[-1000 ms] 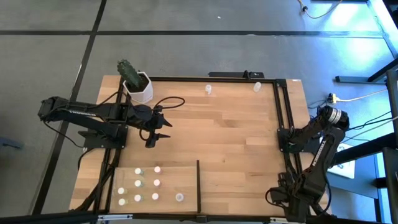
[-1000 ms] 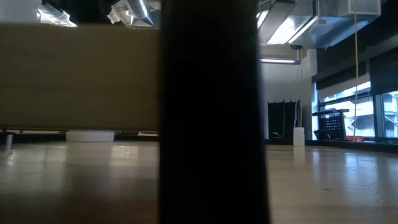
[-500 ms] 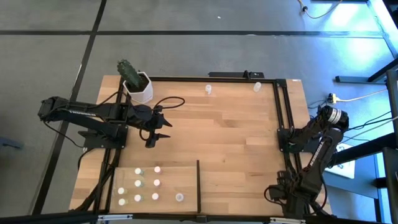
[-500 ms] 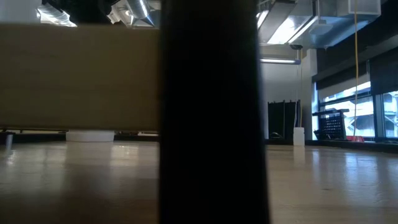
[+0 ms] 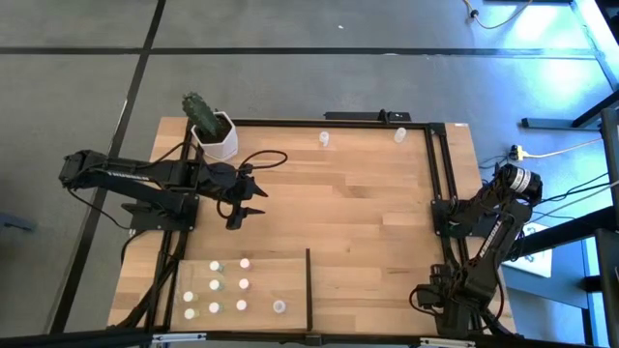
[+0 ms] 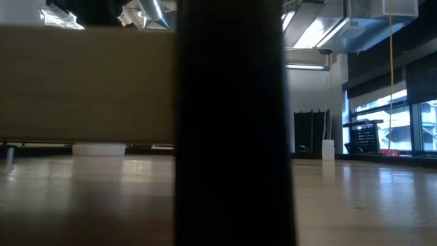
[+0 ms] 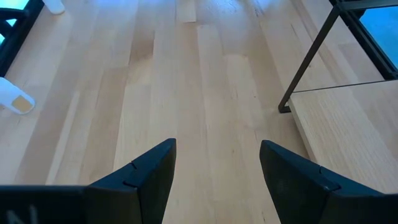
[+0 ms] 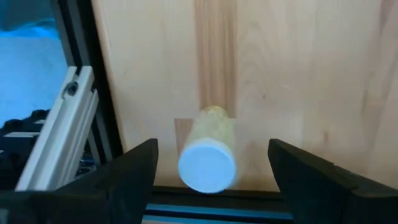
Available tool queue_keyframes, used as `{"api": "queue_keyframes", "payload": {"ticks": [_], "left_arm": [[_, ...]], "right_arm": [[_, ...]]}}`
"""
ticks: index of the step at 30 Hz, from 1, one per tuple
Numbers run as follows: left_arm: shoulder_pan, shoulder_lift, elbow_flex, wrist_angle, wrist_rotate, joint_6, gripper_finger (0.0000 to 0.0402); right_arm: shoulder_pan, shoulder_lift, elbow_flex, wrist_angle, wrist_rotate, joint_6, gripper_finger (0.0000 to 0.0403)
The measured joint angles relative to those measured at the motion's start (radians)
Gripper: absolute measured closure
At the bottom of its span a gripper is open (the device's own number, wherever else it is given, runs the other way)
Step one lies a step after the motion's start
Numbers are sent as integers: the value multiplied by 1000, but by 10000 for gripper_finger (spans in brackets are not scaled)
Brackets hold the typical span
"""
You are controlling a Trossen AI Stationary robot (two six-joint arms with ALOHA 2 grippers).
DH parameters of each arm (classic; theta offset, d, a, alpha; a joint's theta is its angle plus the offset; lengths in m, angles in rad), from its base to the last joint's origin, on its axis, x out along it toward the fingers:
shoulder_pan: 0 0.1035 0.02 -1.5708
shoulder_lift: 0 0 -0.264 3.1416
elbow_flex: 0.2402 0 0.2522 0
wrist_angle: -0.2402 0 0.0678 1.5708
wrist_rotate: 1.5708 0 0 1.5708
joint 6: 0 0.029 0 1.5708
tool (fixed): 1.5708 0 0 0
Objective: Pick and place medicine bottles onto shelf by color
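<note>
Right arm crept lower; its end effector (image 8: 211,165) straddles a bottle (image 8: 208,158).

Counts, relative to shelf (image 5: 290,280): 9 medicine bottles (image 5: 243,283) on it; 2 more bottles (image 5: 324,140) at table's far edge, well apart from it. 1 cactus pot (image 5: 215,137) at far-left corner. 2 arms, 1 per side.

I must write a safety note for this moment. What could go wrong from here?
1. The right tool is open around a bottle close to the table's black edge rail; an off-centre close could tip it or push it against the rail.
2. Two bottles stand at the far edge, distant from the shelf, so a weak grip may drop them during the long carry.
</note>
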Motion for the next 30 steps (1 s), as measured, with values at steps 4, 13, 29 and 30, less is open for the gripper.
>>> {"api": "queue_keyframes", "payload": {"ticks": [4,13,29,30], "left_arm": [[0,0,0,0,0,0,176],[0,0,0,0,0,0,176],[0,0,0,0,0,0,176],[0,0,0,0,0,0,176]], "right_arm": [[0,0,-13,39,0,6,121],[0,0,-17,43,3,6,223],[-62,-6,-7,13,61,185,282],[-80,-9,3,-2,61,191,283]]}}
